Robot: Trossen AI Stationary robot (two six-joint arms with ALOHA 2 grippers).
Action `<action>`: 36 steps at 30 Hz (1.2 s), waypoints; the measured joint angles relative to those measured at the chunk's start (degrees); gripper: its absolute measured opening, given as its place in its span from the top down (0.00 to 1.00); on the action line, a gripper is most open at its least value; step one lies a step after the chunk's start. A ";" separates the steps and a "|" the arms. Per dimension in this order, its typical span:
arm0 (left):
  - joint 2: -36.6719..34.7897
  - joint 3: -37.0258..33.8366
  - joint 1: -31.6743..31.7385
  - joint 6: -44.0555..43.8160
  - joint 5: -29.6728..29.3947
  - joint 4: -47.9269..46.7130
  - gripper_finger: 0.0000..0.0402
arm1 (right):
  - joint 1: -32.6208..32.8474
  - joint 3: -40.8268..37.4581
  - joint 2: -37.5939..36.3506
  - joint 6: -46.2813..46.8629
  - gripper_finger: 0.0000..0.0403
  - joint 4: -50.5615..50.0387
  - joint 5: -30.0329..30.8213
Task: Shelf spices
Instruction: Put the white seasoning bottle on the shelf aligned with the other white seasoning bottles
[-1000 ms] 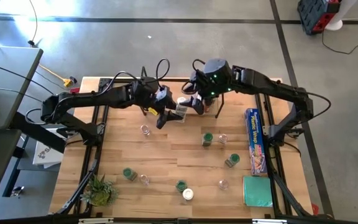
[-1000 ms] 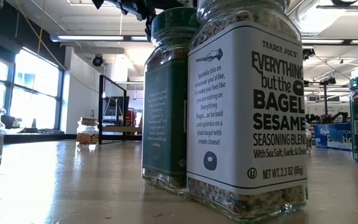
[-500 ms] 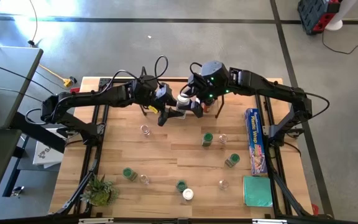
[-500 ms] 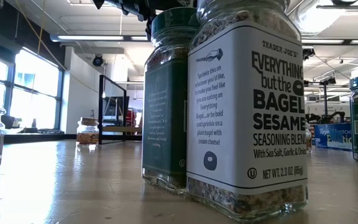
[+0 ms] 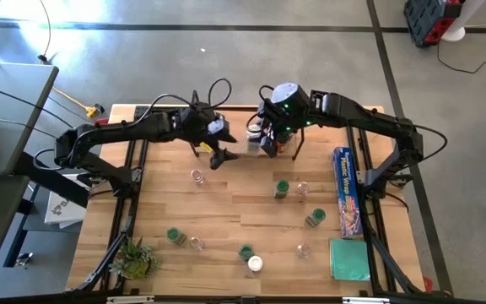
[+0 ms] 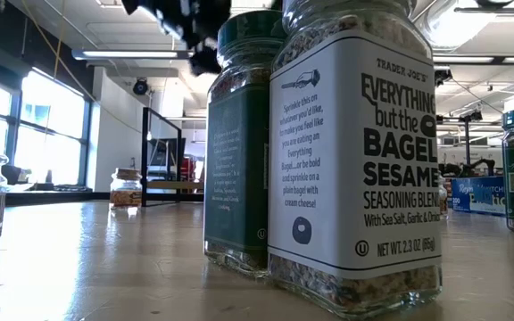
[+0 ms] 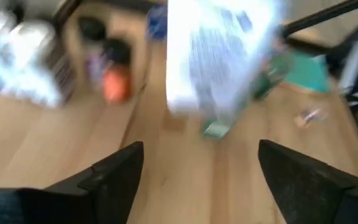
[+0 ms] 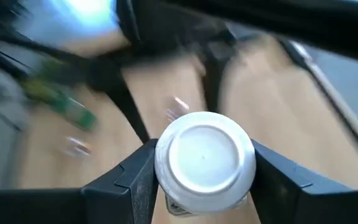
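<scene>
We note both arms extended over the table's far edge, near its middle. Left gripper (image 7: 197, 163) stands wide apart, empty. Right gripper (image 8: 202, 163) clamps a white-lidded jar (image 8: 204, 163).

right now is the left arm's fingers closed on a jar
No, the left gripper has its fingers spread with nothing between them; the white-labelled jar sits beyond them.

Plastic-wrap box (image 5: 345, 192), plant (image 5: 136, 257), teal pad (image 5: 348, 258)
</scene>
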 joint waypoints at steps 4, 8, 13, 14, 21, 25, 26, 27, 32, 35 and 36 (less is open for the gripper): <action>-2.01 0.00 1.54 -0.80 -2.28 -9.47 0.21 | -2.05 -6.21 -0.05 -3.50 0.52 -0.50 2.38; -4.60 0.00 1.41 -2.32 -4.84 -13.61 0.21 | -3.86 -14.88 0.04 -8.58 0.52 8.56 -0.91; -7.20 0.00 0.66 -5.58 -7.03 -14.08 0.20 | -7.54 -23.11 0.04 -13.43 0.52 19.17 -1.69; -7.48 0.00 0.54 -6.45 -7.34 -14.27 0.20 | -8.46 -24.34 0.04 -14.09 0.52 20.65 -1.83; -7.99 -0.04 -0.97 -9.24 -8.24 -14.89 0.20 | -13.01 -29.86 0.04 -14.50 0.52 25.78 -5.20; -7.99 -0.04 -1.61 -9.72 -9.15 -14.98 0.20 | -13.98 -31.91 0.02 -14.69 0.52 27.64 -6.24; -7.99 -0.04 -1.63 -9.74 -9.34 -15.03 0.20 | -13.99 -32.40 0.02 -14.69 0.52 27.49 -6.06; -7.99 -0.04 -1.65 -9.78 -9.43 -15.04 0.20 | -13.95 -32.89 0.02 -14.69 0.51 27.53 -5.53; -7.99 -0.05 -1.64 -9.78 -10.02 -15.03 0.20 | -14.11 -33.75 0.00 -15.45 0.49 27.64 -2.47; -7.99 -0.07 -1.65 -9.76 -10.02 -14.98 0.20 | -14.32 -33.79 0.00 -16.06 0.49 27.49 -0.85; -7.99 -0.07 -1.65 -9.76 -10.04 -15.00 0.20 | -14.34 -33.79 0.00 -16.59 0.49 27.53 -0.21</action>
